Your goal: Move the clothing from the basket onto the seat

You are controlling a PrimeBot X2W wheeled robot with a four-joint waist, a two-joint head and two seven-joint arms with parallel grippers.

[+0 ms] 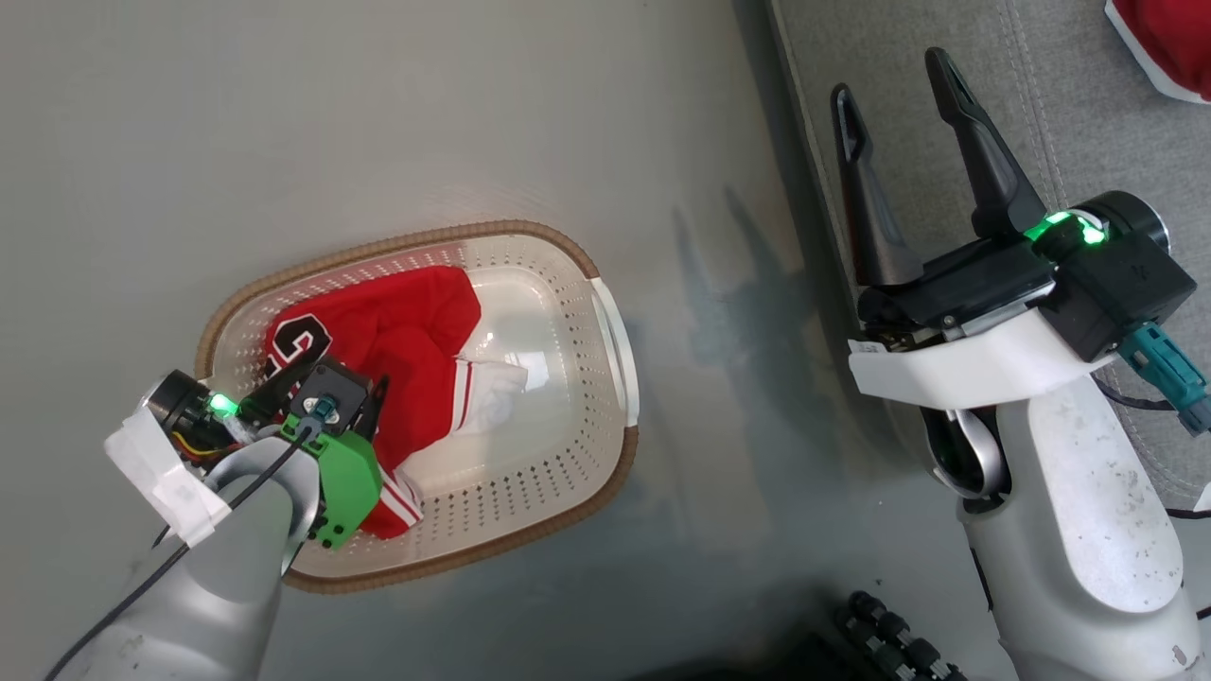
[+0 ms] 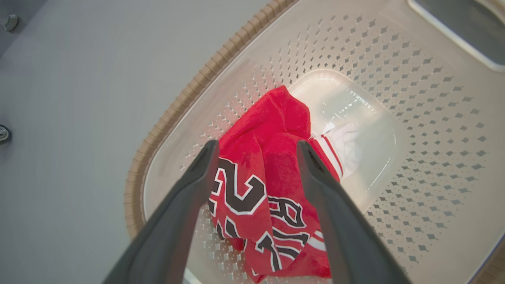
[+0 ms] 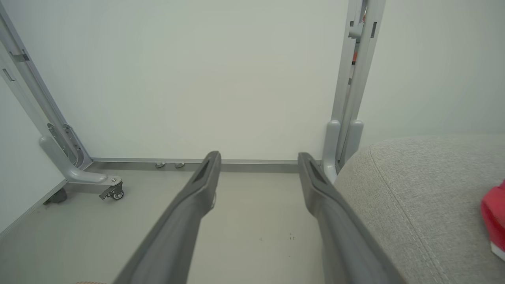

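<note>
1. Left gripper (image 2: 257, 146) hangs spread wide, holding nothing, above the red jersey (image 2: 256, 205) heaped in the left half of the basket (image 2: 165, 118); sink onto its thick middle fold before closing.
2. Right gripper (image 1: 889, 71) hovers spread and empty over the left edge of the seat (image 1: 1069, 142); 1 red piece (image 1: 1168, 43) already lies far right there.

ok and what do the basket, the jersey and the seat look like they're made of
Basket: seemingly moulded plastic, cream and slightly glossy, walls punched with small holes; the brown rim only looks woven. Jersey: soft fabric, matte red, crumpling into folds. Seat: grey woven upholstery, matte, with visible weave and a stitched seam.
</note>
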